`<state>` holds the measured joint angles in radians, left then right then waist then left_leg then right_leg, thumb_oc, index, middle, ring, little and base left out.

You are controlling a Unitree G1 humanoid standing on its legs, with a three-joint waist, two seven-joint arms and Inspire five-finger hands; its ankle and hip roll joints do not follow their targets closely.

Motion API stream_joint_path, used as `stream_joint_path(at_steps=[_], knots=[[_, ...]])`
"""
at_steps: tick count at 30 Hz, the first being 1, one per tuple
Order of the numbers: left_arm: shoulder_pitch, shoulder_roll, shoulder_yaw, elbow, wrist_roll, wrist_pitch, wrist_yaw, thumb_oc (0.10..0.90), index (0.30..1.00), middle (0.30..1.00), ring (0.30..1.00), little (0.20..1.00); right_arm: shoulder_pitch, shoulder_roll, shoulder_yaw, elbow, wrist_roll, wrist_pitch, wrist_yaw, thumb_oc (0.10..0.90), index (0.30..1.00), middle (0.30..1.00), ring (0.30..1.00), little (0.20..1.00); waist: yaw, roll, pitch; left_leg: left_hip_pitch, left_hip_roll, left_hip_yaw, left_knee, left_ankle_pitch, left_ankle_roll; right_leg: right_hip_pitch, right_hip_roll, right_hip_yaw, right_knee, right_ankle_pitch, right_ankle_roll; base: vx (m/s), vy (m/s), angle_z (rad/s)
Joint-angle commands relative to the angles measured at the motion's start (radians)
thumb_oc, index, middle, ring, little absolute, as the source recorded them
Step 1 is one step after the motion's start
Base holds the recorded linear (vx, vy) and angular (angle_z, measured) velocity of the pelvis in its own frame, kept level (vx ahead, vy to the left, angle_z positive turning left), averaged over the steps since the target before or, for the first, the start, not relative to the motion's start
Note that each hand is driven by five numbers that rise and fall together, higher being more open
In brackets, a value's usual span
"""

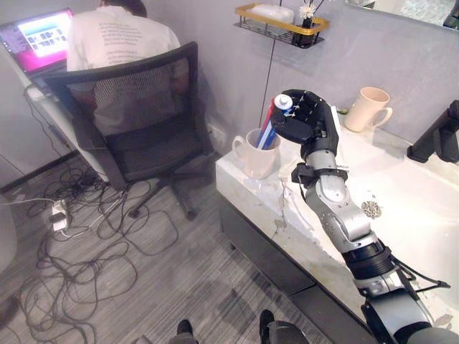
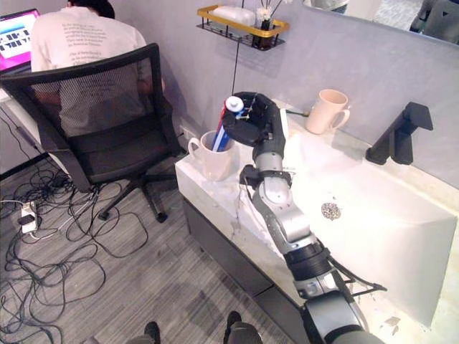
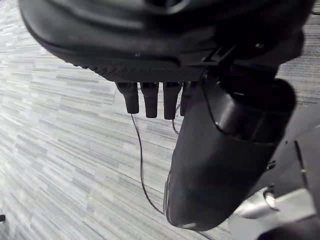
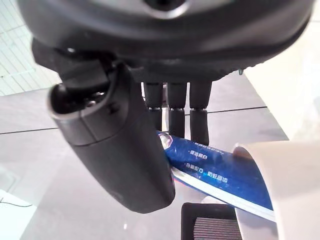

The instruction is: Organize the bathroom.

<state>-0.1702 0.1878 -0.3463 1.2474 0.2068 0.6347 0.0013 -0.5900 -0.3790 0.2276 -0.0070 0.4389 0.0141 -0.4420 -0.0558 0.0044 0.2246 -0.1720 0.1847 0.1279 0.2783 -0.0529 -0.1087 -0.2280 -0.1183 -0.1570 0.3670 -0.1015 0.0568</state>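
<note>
At the corner of the white marble sink counter (image 1: pixel 401 208), the right hand (image 1: pixel 305 118) is curled round a blue and red toothpaste tube (image 1: pixel 269 125), cap end up, thumb on one side and fingers on the other. The tube's lower end is already down inside the white mug (image 1: pixel 257 154) that stands near the counter's edge, so the grip looks meant to steer it in upright, not drop it flat. The right wrist view bears this out: the fingers (image 4: pixel 200 117) lie against the blue tube, with the mug's pale rim just beside them.

A second, cream mug (image 1: pixel 367 107) stands well apart by the wall, near the black faucet (image 1: pixel 437 136) (neither seems part of this step). A yellow wire shelf (image 1: pixel 281 25) hangs above.

The left hand (image 3: pixel 220 145) hangs idle over the grey floor, fingers relaxed and holding nothing.

A person sits in an office chair (image 1: pixel 133 107) at a laptop, back turned.
</note>
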Motion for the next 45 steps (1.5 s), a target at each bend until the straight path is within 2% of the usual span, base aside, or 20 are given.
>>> stream_joint_path(at_steps=[1, 2, 3, 4, 5, 6, 7, 13, 23, 30, 45], knots=[[-0.007, 0.068, -0.034, 0.052, 0.043, 0.039, -0.001, 0.8, 0.9, 0.9, 0.9, 0.9, -0.19, 0.032, -0.056, -0.118, -0.034, -0.148, 0.006, 0.464, 0.396, 0.396, 0.396, 0.396, -0.01, -0.054, -0.019, -0.1, -0.034, 0.003, 0.112, -0.015, 0.046, 0.109, 0.044, 0.066, -0.103, -0.006, 0.009, -0.07, -0.009, 0.0], [-0.01, 0.07, -0.035, 0.049, 0.042, 0.039, 0.0, 0.8, 0.9, 0.9, 0.9, 0.9, -0.191, 0.033, -0.055, -0.12, -0.034, -0.148, 0.004, 0.502, 0.453, 0.453, 0.453, 0.453, -0.01, -0.053, -0.014, -0.104, -0.035, 0.003, 0.114, -0.014, 0.046, 0.105, 0.044, 0.067, -0.103, -0.005, 0.009, -0.06, 0.002, 0.0], [-0.012, 0.07, -0.037, 0.049, 0.041, 0.039, 0.0, 0.8, 0.9, 0.9, 0.9, 0.9, -0.193, 0.034, -0.054, -0.12, -0.036, -0.148, 0.005, 0.516, 0.474, 0.474, 0.474, 0.474, -0.01, -0.053, -0.011, -0.107, -0.035, 0.004, 0.116, -0.014, 0.045, 0.104, 0.045, 0.068, -0.102, -0.004, 0.008, -0.07, 0.01, 0.0], [-0.014, 0.07, -0.039, 0.049, 0.038, 0.037, 0.001, 0.8, 0.9, 0.9, 0.9, 0.9, -0.198, 0.034, -0.053, -0.118, -0.039, -0.146, 0.005, 0.584, 0.575, 0.575, 0.575, 0.575, -0.011, -0.052, -0.007, -0.111, -0.036, 0.004, 0.12, -0.015, 0.045, 0.102, 0.045, 0.068, -0.101, -0.004, 0.007, -0.05, 0.014, 0.01], [-0.015, 0.069, -0.039, 0.049, 0.035, 0.036, 0.004, 0.8, 0.9, 0.9, 0.9, 0.9, -0.2, 0.035, -0.053, -0.114, -0.041, -0.147, 0.007, 0.593, 0.589, 0.589, 0.589, 0.589, -0.011, -0.051, -0.005, -0.114, -0.036, 0.004, 0.122, -0.015, 0.045, 0.101, 0.045, 0.068, -0.1, -0.004, 0.007, -0.04, 0.019, 0.01], [-0.016, 0.068, -0.037, 0.048, 0.039, 0.034, 0.001, 0.8, 0.9, 0.9, 0.9, 0.9, -0.201, 0.039, -0.052, -0.113, -0.045, -0.146, 0.009, 0.753, 0.829, 0.829, 0.829, 0.829, -0.012, -0.049, -0.004, -0.118, -0.036, 0.005, 0.126, -0.016, 0.046, 0.099, 0.044, 0.069, -0.1, -0.004, 0.007, -0.03, 0.019, -0.01], [-0.016, 0.069, -0.038, 0.047, 0.036, 0.034, 0.0, 0.8, 0.9, 0.9, 0.9, 0.9, -0.2, 0.04, -0.049, -0.115, -0.045, -0.144, 0.008, 0.8, 0.9, 0.9, 0.9, 0.9, -0.012, -0.048, -0.004, -0.118, -0.036, 0.007, 0.125, -0.016, 0.047, 0.097, 0.044, 0.069, -0.099, -0.004, 0.007, 0.0, 0.0, 0.0], [-0.026, 0.068, -0.042, 0.039, 0.031, 0.049, -0.003, 0.8, 0.9, 0.9, 0.9, 0.9, -0.203, 0.04, -0.05, -0.122, -0.041, -0.142, 0.011, 0.8, 0.9, 0.9, 0.9, 0.9, -0.013, -0.05, 0.001, -0.128, -0.035, 0.007, 0.132, -0.016, 0.047, 0.092, 0.044, 0.069, -0.097, -0.004, 0.008, 0.0, 0.0, 0.0], [-0.027, 0.074, -0.04, 0.038, 0.048, 0.037, -0.009, 0.8, 0.9, 0.9, 0.9, 0.9, -0.203, 0.041, -0.045, -0.118, -0.057, -0.154, 0.01, 0.8, 0.9, 0.9, 0.9, 0.9, -0.011, -0.051, 0.004, -0.134, -0.031, 0.014, 0.128, -0.013, 0.045, 0.092, 0.042, 0.066, -0.102, -0.004, 0.009, 0.0, 0.0, 0.0], [-0.026, 0.07, -0.047, 0.033, 0.056, 0.03, -0.015, 0.8, 0.9, 0.9, 0.9, 0.9, -0.2, 0.042, -0.045, -0.123, -0.057, -0.132, 0.022, 0.8, 0.9, 0.9, 0.9, 0.9, -0.018, -0.053, 0.002, -0.143, -0.026, 0.028, 0.156, -0.026, 0.046, 0.093, 0.036, 0.066, -0.098, -0.006, 0.009, 0.0, 0.003, -0.01], [-0.028, 0.066, -0.047, 0.026, 0.07, 0.02, -0.036, 0.8, 0.9, 0.9, 0.9, 0.9, -0.186, 0.048, -0.034, -0.121, -0.053, -0.129, 0.05, 0.8, 0.9, 0.9, 0.9, 0.9, -0.039, -0.05, 0.002, -0.161, -0.004, 0.062, 0.212, -0.05, 0.049, 0.092, 0.026, 0.069, -0.091, -0.007, 0.008, -0.02, 0.023, -0.07]])
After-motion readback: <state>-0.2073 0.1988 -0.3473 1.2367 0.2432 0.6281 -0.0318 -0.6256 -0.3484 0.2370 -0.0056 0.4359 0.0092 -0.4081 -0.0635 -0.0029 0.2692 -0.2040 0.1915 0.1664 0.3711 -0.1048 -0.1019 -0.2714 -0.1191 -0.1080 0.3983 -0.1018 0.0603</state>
